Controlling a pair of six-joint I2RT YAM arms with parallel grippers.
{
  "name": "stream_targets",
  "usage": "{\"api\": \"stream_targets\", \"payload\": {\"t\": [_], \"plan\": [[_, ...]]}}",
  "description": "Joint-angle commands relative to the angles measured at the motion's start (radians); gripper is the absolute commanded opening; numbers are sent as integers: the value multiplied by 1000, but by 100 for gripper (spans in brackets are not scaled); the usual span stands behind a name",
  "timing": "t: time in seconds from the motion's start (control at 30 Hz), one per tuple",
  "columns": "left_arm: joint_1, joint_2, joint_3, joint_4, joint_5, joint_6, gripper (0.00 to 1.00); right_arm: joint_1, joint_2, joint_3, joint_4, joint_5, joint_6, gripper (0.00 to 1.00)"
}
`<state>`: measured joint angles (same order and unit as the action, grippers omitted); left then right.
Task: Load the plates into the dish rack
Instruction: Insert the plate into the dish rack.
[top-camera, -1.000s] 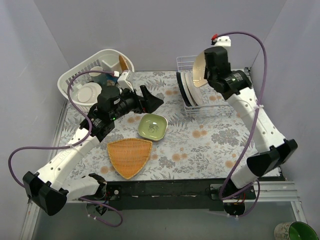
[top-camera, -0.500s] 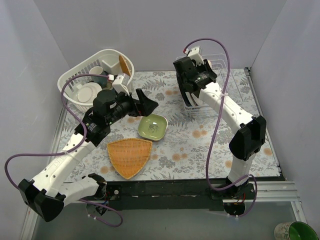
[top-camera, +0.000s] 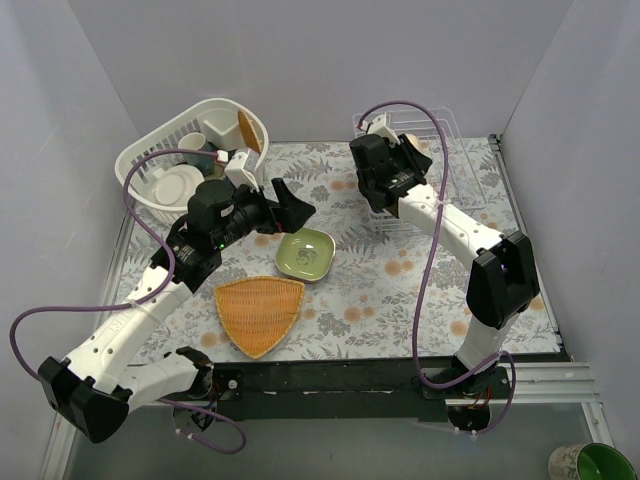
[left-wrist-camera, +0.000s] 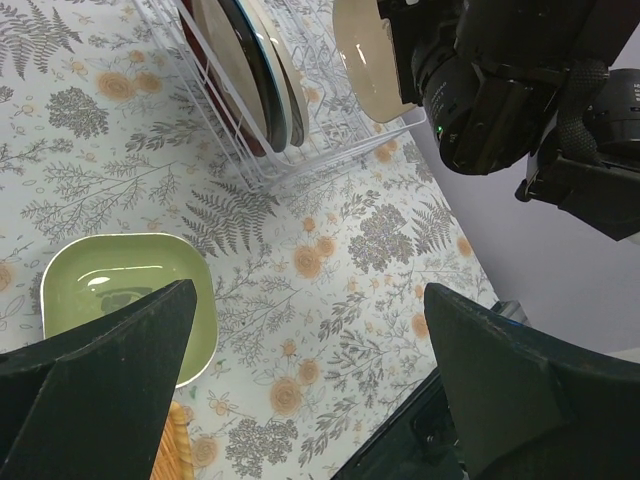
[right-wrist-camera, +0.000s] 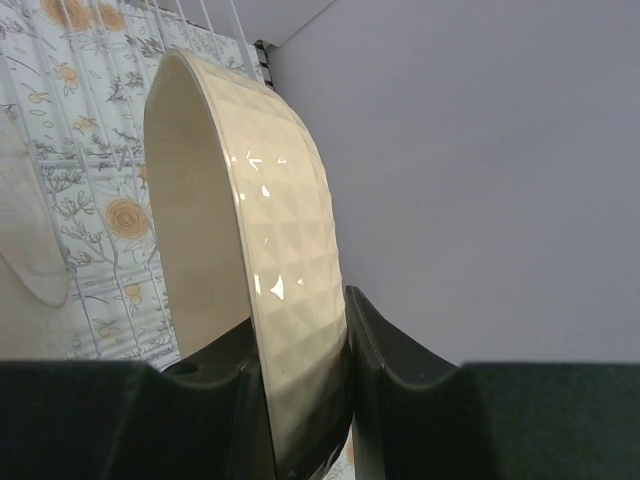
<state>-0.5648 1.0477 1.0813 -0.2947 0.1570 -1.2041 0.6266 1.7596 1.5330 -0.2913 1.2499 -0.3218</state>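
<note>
My right claw (right-wrist-camera: 300, 392) is clamped on the rim of the cream dish (right-wrist-camera: 270, 230), with one finger on each face of it. The cream dish stands up on its edge, right at the dish rack (left-wrist-camera: 262, 172), on the side of the rack where the slots are bare. I cannot tell if it is down in a slot yet. Other plates (left-wrist-camera: 255, 70) stand on edge in the dish rack, packed close together at its left end, and one of them is dark. My left claw (left-wrist-camera: 300, 380) has its fingers wide apart and holds nothing. It hangs in the air to the left of the dish rack and points toward it. The green dish (top-camera: 305, 252) lies flat on the flowery tabletop (top-camera: 400, 290), left of the dish rack and in front of it, not touching it. The orange woven tray (top-camera: 258, 312) lies farther from the dish rack, just past the green dish. The white basket (top-camera: 190, 150) sits well off to the left of the dish rack.
</note>
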Motion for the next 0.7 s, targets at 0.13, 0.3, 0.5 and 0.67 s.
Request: {"api": "stream_targets", "payload": {"t": [0.13, 0.3, 0.5, 0.67], "plan": [[9, -15, -20, -9, -5, 6, 98, -7, 3, -2, 78, -55, 1, 1], [16, -25, -29, -17, -10, 8, 98, -11, 49, -2, 78, -81, 4, 1], [23, -22, -20, -27, -7, 12, 98, -21, 84, -5, 78, -115, 23, 1], [26, -29, -21, -35, -13, 11, 98, -39, 113, -4, 84, -139, 27, 1]]}}
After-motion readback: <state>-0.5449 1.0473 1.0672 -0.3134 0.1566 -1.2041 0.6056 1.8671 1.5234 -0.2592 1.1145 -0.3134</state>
